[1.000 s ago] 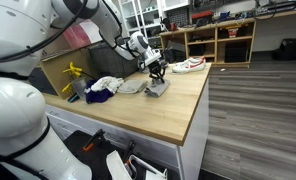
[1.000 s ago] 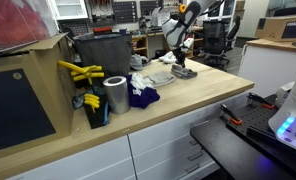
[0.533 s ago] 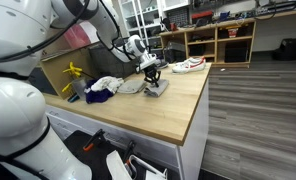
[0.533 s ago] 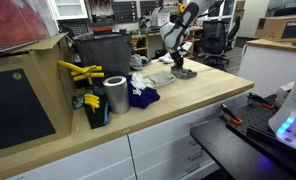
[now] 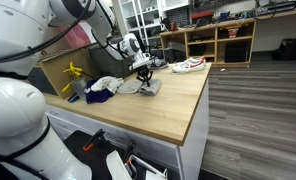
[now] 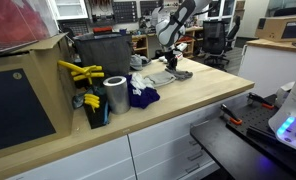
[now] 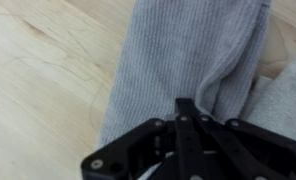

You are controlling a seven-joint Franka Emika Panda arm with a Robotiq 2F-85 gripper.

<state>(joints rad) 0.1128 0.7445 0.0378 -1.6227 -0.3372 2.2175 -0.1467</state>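
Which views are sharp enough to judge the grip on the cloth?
Wrist view: soft, gripper blurred, yet the grey cloth shows its knit, pinched. In both exterior views: even light, no glare on the table, gripper too small. In an exterior view the robot body blocks a corner.

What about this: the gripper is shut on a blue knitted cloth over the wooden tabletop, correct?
No, the cloth is grey, not blue. The wrist view shows the gripper shut on a grey knitted cloth over the wooden tabletop.
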